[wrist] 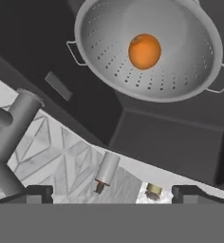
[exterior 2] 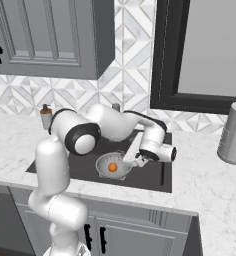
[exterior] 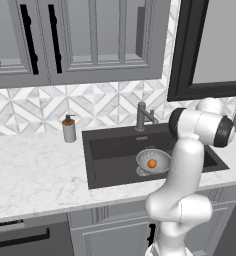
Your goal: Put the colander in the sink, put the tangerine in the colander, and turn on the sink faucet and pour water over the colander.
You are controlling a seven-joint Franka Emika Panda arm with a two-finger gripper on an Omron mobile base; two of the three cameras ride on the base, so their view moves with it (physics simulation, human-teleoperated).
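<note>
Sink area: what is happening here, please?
The white robot arm works over the dark charcoal sink. The round silver perforated colander already sits in the basin, with the small orange tangerine inside. The pincer is open and holds nothing. No water runs from the slim dark grey faucet.

The colander [wrist: 149, 47] sits in the dark sink [wrist: 166, 142], both small side handles showing. The tangerine [wrist: 144, 51] rests inside it, near the bowl's middle. The faucet [wrist: 12, 128] rises at the picture's left edge, and a soap dispenser [wrist: 106, 171] stands on the marble counter [wrist: 69, 178]. The gripper's [wrist: 112, 193] fingertips [wrist: 35, 193] stand wide apart, holding nothing.
</note>
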